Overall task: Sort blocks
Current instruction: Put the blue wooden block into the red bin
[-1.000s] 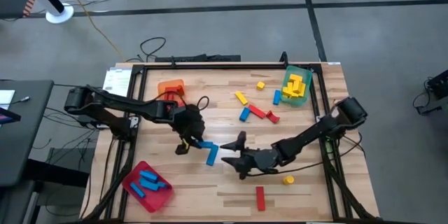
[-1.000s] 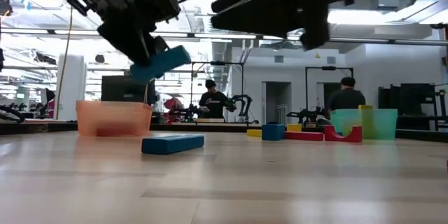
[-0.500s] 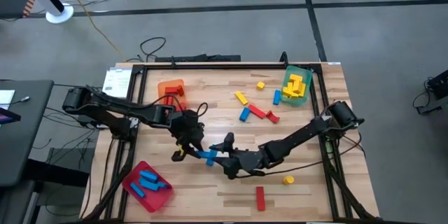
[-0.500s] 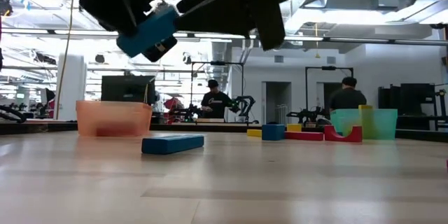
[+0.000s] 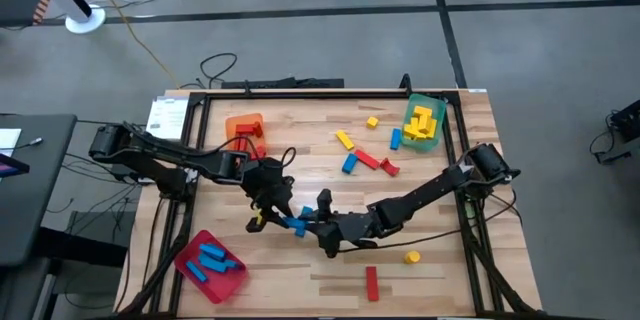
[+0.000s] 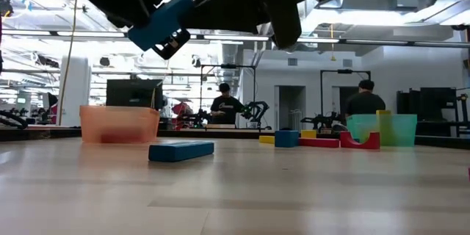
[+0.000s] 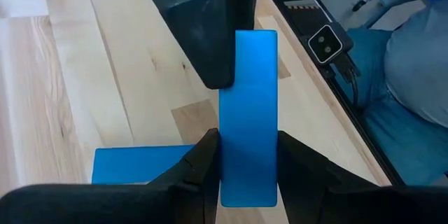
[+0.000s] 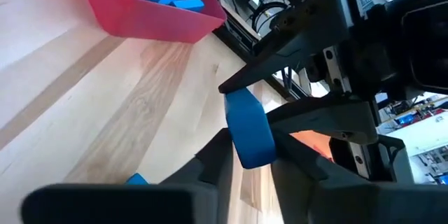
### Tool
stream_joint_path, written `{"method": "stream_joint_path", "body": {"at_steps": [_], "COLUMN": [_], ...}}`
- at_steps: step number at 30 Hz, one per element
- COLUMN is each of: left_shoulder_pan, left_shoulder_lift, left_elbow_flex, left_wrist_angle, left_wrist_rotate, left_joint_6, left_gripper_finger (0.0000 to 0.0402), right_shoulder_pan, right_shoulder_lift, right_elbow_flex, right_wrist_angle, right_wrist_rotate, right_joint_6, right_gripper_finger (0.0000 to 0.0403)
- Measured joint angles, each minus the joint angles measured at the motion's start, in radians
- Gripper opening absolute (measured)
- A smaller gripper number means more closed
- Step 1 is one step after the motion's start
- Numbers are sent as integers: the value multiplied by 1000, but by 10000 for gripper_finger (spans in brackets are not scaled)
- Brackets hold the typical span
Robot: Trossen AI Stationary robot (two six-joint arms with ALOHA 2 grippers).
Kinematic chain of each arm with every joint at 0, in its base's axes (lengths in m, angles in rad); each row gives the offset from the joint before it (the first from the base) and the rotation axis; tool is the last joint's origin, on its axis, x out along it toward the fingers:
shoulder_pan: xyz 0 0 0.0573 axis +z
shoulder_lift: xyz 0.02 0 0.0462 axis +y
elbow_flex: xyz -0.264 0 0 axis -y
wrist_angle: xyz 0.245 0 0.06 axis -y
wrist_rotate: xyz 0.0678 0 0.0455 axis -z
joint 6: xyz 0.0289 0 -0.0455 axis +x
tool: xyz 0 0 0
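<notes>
Mid-frame in the high view, the left gripper (image 5: 283, 212) and right gripper (image 5: 312, 223) both pinch one blue block (image 7: 248, 115) in the air above the surface (image 5: 330, 270). The handover looks safest if one set of jaws releases only once the other grip is firm. The block's middle is visible between the grippers.
</notes>
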Motion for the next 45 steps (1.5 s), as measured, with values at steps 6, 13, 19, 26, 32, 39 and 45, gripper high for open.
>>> {"method": "stream_joint_path", "body": {"at_steps": [6, 13, 19, 26, 32, 39, 45], "left_shoulder_pan": [0, 0, 1, -43, -192, -291, -292], "left_shoulder_lift": [0, 0, -54, -229, -289, -249, -247], "left_elbow_flex": [0, 0, 1, 1, 1, 1, 1], "left_wrist_angle": [3, 8, -23, -159, -197, -220, -249], "left_wrist_rotate": [7, 8, -24, -335, -603, -806, -895], "left_joint_6": [-9, -15, 14, 60, 58, -21, -91], "left_gripper_finger": [105, 118, 182, 229, 233, 233, 232], "right_shoulder_pan": [0, 0, 0, -18, -60, -99, -100], "right_shoulder_lift": [0, 0, -3, -22, -27, -27, -27], "right_elbow_flex": [0, -1, -1, -1, 18, 58, 72], "right_wrist_angle": [7, 9, 16, 9, 8, 9, 10], "right_wrist_rotate": [-1, -1, -5, -9, -42, -79, -85], "right_joint_6": [-9, 19, 148, 391, 552, 596, 594], "right_gripper_finger": [77, 74, 73, 73, 72, 72, 72]}}
